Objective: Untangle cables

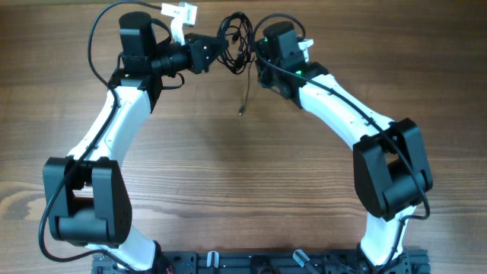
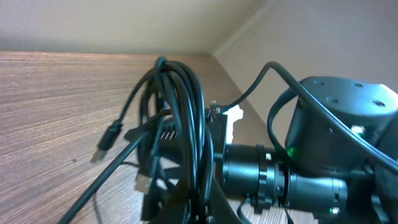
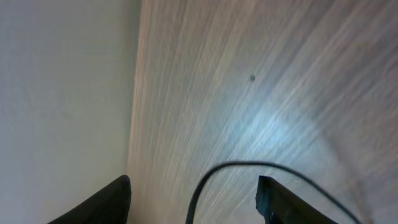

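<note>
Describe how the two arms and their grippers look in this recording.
The left arm and right arm have white link shells with bulky black joint housings. Thick black wires loop along them. Green lights glow on the right arm; a white tag sits near the left wrist. The left gripper and right gripper are black, two-fingered.

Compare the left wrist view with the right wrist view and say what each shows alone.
Left wrist only: the looped bundle of cables, a dangling plug, and the right arm with its green light. Right wrist only: the right hand, its fingers apart, and one black cord arcing across the gap. Both: the wooden table and thin black cable.
</note>
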{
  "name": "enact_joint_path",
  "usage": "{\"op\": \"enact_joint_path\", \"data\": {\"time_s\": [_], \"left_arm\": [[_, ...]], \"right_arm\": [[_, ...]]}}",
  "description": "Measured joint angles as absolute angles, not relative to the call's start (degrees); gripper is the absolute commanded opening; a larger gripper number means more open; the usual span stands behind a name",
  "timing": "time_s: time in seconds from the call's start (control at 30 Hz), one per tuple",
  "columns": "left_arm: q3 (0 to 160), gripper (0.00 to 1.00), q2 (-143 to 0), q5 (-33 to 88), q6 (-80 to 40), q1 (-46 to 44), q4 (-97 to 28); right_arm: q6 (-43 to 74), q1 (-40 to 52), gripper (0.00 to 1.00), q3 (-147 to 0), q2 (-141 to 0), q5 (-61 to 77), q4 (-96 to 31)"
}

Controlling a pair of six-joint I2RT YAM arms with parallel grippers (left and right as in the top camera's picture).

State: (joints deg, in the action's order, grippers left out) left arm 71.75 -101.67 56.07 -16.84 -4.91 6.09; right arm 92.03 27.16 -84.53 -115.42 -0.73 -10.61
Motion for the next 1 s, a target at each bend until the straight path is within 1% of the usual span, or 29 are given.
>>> {"op": "enact_joint_path", "data": {"time_s": [0.2, 0.23, 0.27, 0.3, 0.33, 0.53, 0.67, 0.77, 1.0], "left_arm": [[71.75, 0.04, -101.67, 56.07, -18.17, -4.91, 6.11], [71.75, 0.04, -101.67, 56.07, -18.22, -4.91, 6.11], [71.75, 0.04, -101.67, 56.07, -18.37, -4.91, 6.11], [71.75, 0.04, -101.67, 56.07, -18.39, -4.91, 6.11], [71.75, 0.04, -101.67, 56.07, -18.41, -4.91, 6.11], [71.75, 0.04, -101.67, 56.07, -18.41, -4.91, 6.52], [71.75, 0.04, -101.67, 56.05, -18.41, -4.91, 7.70], [71.75, 0.04, -101.67, 55.81, -18.39, -4.93, 8.12], [71.75, 0.04, -101.67, 54.57, -18.11, -4.93, 8.19]], "right_arm": [[95.92, 29.08, 0.67, -84.53, -115.42, 1.54, -10.68], [96.38, 29.45, 0.64, -84.53, -115.42, 1.96, -10.70], [96.51, 29.69, 0.59, -84.53, -115.42, 2.17, -10.74], [96.79, 29.98, 0.43, -84.53, -115.42, 2.46, -10.83], [97.19, 30.22, 0.06, -84.53, -115.42, 2.63, -10.94], [97.67, 30.55, 0.04, -84.55, -115.42, 3.38, -11.92], [94.02, 29.80, 0.04, -84.55, -115.42, 3.36, -15.07], [87.09, 27.00, 0.04, -84.53, -115.42, 3.36, -21.34], [70.85, 16.73, 0.04, -84.53, -115.44, 3.36, -26.06]]}}
